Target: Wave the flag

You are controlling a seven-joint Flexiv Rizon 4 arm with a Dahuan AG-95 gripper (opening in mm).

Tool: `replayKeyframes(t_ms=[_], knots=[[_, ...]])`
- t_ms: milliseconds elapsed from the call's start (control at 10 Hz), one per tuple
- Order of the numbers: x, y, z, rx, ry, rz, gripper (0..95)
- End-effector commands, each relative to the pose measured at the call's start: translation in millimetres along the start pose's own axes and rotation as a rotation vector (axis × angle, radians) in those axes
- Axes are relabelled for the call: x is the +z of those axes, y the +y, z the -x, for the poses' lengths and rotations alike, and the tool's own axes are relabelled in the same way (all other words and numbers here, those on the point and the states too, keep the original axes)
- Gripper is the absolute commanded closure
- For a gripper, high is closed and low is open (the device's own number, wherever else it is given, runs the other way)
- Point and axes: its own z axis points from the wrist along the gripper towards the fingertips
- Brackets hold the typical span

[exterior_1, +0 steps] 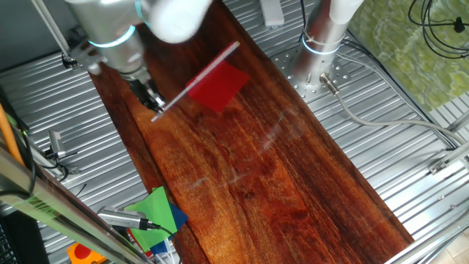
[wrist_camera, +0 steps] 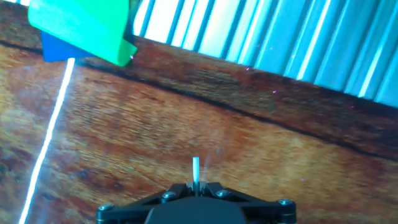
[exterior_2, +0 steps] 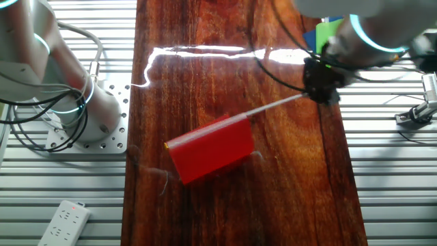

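Flag (exterior_2: 212,148) hangs above the wooden board (exterior_2: 293,205), its thin white stick (exterior_1: 209,69) pinched at the bare end in my gripper (exterior_1: 153,102). It looks light with a stiff stick, so the end grip should give a wide swing.

Board (exterior_2: 225,205) open — green paper (exterior_1: 155,213) aside.

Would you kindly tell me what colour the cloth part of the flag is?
Red; the flag shows best in the other fixed view, on its white stick.
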Motion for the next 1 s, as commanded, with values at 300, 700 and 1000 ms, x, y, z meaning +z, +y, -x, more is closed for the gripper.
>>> replayKeyframes(t_ms=[300, 700, 1000], knots=[[7.6, 26.6, 10.1, 0.181, -0.072, 0.041, 95.0], [17.6, 59.8, 18.5, 0.299, -0.08, 0.046, 95.0], [25.8, 75.9, 21.8, 0.342, -0.082, 0.043, 95.0]])
